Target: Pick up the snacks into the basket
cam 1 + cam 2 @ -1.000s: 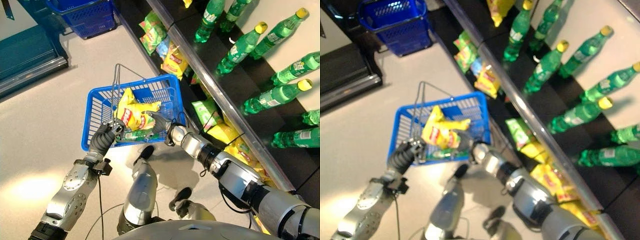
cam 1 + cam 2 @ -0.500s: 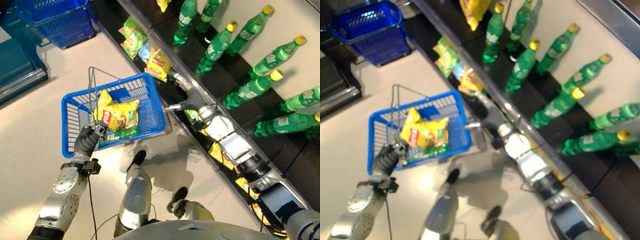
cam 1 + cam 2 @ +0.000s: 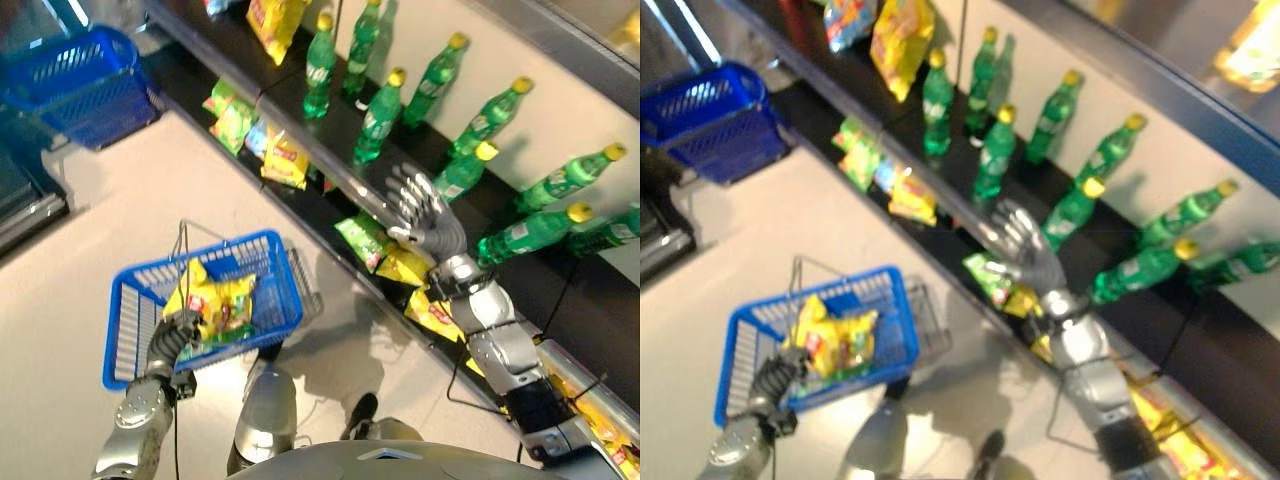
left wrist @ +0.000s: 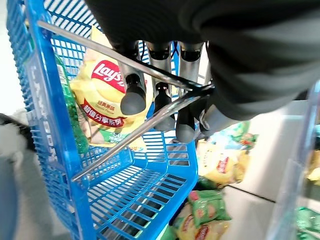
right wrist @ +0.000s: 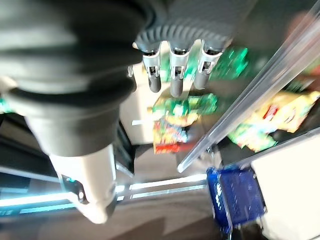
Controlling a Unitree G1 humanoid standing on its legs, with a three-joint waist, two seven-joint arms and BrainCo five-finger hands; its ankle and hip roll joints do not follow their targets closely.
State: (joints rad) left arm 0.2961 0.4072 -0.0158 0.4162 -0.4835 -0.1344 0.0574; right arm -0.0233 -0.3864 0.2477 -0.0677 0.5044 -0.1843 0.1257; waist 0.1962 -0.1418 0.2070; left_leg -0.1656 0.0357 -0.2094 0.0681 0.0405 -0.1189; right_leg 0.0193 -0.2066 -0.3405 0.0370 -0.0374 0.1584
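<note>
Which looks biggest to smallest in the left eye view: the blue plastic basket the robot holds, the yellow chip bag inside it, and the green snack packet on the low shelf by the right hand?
1. Blue plastic basket, held by the left hand.
2. Yellow chip bag, clearly smaller than the basket.
3. Green snack packet near the right hand; it lies farther from the camera, so its rank below the bag is unsure.

Silver-grey jointed arms end in dark ribbed wrist covers; each hand [image 3: 428, 215] has silver fingers [image 4: 134, 82] with dark rounded tips.

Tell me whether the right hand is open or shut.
Open. The right hand is raised by the shelf of green bottles with its fingers spread straight, holding nothing.
</note>
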